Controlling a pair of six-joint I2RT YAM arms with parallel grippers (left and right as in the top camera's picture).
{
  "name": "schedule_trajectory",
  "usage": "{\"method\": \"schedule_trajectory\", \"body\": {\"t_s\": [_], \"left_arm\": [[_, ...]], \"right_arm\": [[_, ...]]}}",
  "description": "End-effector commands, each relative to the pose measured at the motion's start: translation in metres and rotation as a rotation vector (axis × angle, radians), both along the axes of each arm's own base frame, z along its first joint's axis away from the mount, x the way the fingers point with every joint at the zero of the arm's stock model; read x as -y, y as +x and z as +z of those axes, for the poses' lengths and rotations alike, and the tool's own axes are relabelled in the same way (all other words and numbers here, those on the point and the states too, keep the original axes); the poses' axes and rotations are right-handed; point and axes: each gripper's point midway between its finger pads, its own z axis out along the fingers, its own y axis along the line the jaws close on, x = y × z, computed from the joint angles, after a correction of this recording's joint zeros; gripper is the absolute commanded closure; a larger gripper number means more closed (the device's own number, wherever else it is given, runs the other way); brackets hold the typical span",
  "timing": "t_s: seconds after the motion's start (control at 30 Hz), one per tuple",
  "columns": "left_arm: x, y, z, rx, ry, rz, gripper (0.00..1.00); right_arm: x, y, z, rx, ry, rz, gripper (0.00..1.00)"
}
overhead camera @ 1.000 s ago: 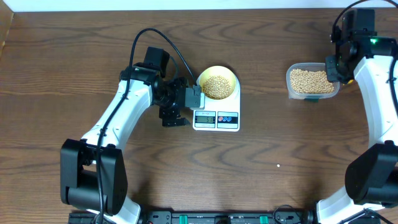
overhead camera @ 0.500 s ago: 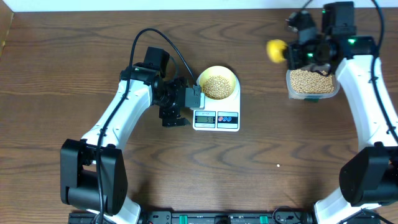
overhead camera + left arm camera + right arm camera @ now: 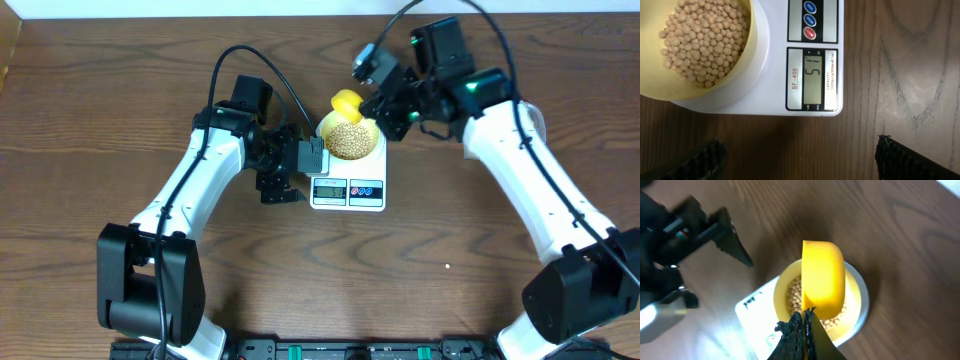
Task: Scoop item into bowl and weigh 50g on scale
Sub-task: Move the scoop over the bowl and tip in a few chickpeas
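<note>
The pale yellow bowl (image 3: 350,137) sits on the white scale (image 3: 347,192) and holds a heap of tan beans (image 3: 348,139). My right gripper (image 3: 388,104) is shut on the handle of a bright yellow scoop (image 3: 345,102), held over the bowl's far rim. In the right wrist view the scoop (image 3: 822,277) hangs above the beans (image 3: 795,294) and bowl (image 3: 856,302), with the gripper (image 3: 804,326) shut on it. My left gripper (image 3: 300,160) is open and empty beside the scale's left edge. In the left wrist view (image 3: 800,167) it faces the bowl (image 3: 735,80), and the scale's display (image 3: 812,77) looks like 51.
The clear bean container is hidden under my right arm in the overhead view. My left gripper (image 3: 715,230) shows in the right wrist view, close to the scale (image 3: 757,315). Bare brown wooden table (image 3: 450,270) lies around the scale.
My right arm has swung left from the clear container, carrying the yellow scoop to above the bowl. The left arm, bowl and scale have not moved.
</note>
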Motion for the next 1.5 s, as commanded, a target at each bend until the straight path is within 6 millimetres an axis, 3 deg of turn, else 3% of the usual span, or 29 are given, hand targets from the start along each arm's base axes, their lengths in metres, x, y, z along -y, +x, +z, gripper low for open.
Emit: {"method": "schedule_trajectory", "body": {"t_s": [0.0, 0.5, 1.23, 1.47], "left_arm": [[0.002, -0.005, -0.003, -0.018, -0.01, -0.011, 0.02], [0.002, -0.004, -0.003, -0.018, -0.011, -0.01, 0.02], [0.002, -0.004, -0.003, -0.018, -0.011, -0.01, 0.02], [0.002, -0.004, -0.003, -0.018, -0.011, -0.01, 0.02]], "right_arm": [[0.001, 0.002, -0.015, 0.058, -0.116, 0.012, 0.99], [0.004, 0.006, -0.066, 0.089, -0.13, -0.005, 0.99], [0.004, 0.007, -0.102, 0.068, -0.143, -0.006, 0.99], [0.004, 0.008, -0.1, 0.058, -0.129, -0.026, 0.99]]}}
